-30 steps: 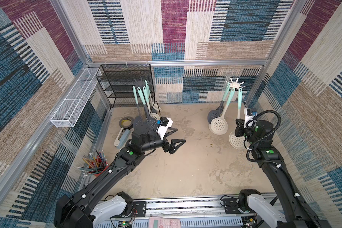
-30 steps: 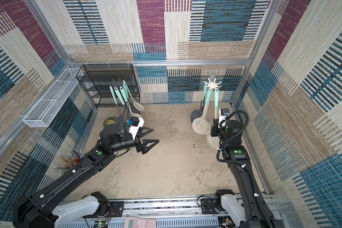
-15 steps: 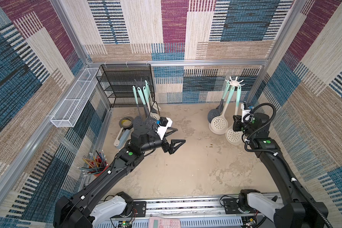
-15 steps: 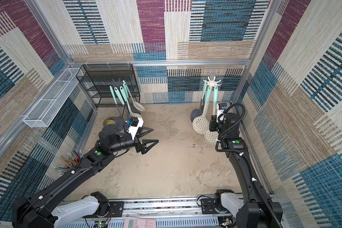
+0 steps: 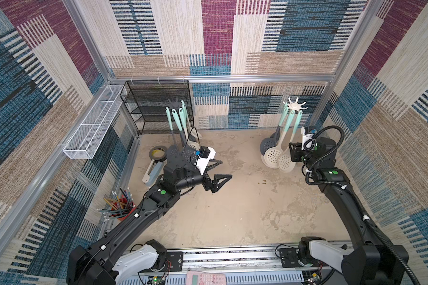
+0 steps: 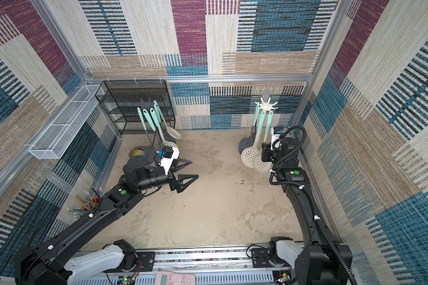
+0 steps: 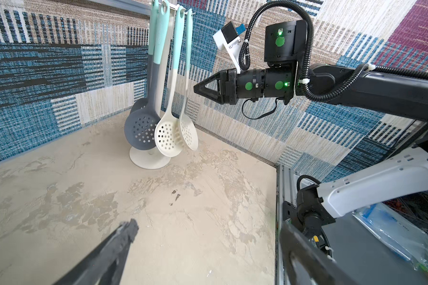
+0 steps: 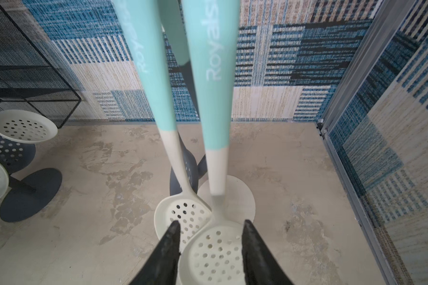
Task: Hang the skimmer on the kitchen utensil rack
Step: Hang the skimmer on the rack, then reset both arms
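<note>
The white kitchen utensil rack (image 5: 296, 105) (image 6: 267, 105) stands at the back right with three skimmers hanging from it. The nearest skimmer (image 5: 286, 161) (image 6: 262, 164) (image 7: 188, 130) is cream with a teal handle (image 8: 215, 98), and it hangs free from a hook. My right gripper (image 5: 293, 150) (image 8: 210, 224) is open just in front of that handle, its fingers apart and touching nothing. Its tip (image 7: 198, 88) sits beside the handle. My left gripper (image 5: 226, 170) (image 6: 194, 169) (image 7: 206, 227) is wide open and empty above the middle of the floor.
A dark rack with several utensils (image 5: 181, 116) stands at the back left before a black mesh shelf (image 5: 156, 103). A white wire basket (image 5: 94, 123) hangs on the left wall. A tape roll (image 5: 158, 153), a pencil cup (image 5: 120, 207) and a pink calculator (image 5: 205, 278) are nearby.
My right gripper moved a little toward the white rack with the skimmer, then opened its jaws and let go. The skimmer now hangs on the rack. The left arm stayed still.
</note>
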Available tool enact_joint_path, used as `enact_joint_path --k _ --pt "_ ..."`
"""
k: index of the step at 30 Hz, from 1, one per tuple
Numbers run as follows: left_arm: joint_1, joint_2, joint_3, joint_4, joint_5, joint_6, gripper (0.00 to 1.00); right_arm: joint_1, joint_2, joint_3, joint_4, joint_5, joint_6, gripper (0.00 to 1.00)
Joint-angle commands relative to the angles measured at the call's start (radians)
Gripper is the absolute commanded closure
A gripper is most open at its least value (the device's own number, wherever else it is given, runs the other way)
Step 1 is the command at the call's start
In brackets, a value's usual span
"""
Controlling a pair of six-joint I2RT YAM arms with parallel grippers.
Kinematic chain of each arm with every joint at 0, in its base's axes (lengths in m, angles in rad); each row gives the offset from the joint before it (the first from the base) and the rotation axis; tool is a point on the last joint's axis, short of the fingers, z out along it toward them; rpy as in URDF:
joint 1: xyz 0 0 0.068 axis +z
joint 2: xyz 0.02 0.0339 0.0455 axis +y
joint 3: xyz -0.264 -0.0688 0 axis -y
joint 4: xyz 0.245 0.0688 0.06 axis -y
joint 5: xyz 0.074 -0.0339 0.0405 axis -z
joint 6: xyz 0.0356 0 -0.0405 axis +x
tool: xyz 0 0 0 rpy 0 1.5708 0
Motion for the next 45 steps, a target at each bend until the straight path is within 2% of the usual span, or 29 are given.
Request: enact_joint_path --k 1,5,12,15,19,28,34,40,45 --pt "0.0 -0.001 0.001 0.006 -0.011 0.037 0.06 0.001 -0.018 0.012 0.03 0.019 0.029 0.45" --pt "0.0 -0.01 0.003 -0.017 -0.052 0.062 0.05 0.0 -0.066 -0.002 0.048 0.047 0.046 0.31" --pt "-0.002 -0.015 0.006 -0.058 -0.137 0.096 0.02 0.001 -0.171 -0.098 0.146 0.086 0.104 0.21" --pt "-0.005 -0.025 -0.008 -0.059 -0.208 0.107 0.0 0.0 -0.217 -0.137 0.187 0.071 0.122 0.15" --pt "-0.009 -0.048 -0.035 -0.05 -0.341 0.132 0.0 0.001 -0.301 -0.187 0.25 0.085 0.133 0.01" --pt "0.005 -0.156 -0.011 -0.176 -0.581 0.207 0.0 0.001 -0.43 -0.285 0.327 0.137 0.135 0.01" --pt "0.082 -0.257 -0.044 -0.269 -0.689 0.218 0.0 0.002 -0.506 -0.413 0.408 0.185 0.139 0.01" --pt "0.206 -0.368 -0.203 -0.245 -0.766 0.183 0.0 0.002 -0.55 -0.589 0.547 0.227 0.162 0.0" --pt "0.282 -0.411 -0.388 -0.099 -0.792 0.159 0.0 0.0 -0.539 -0.72 0.674 0.233 0.195 0.01"
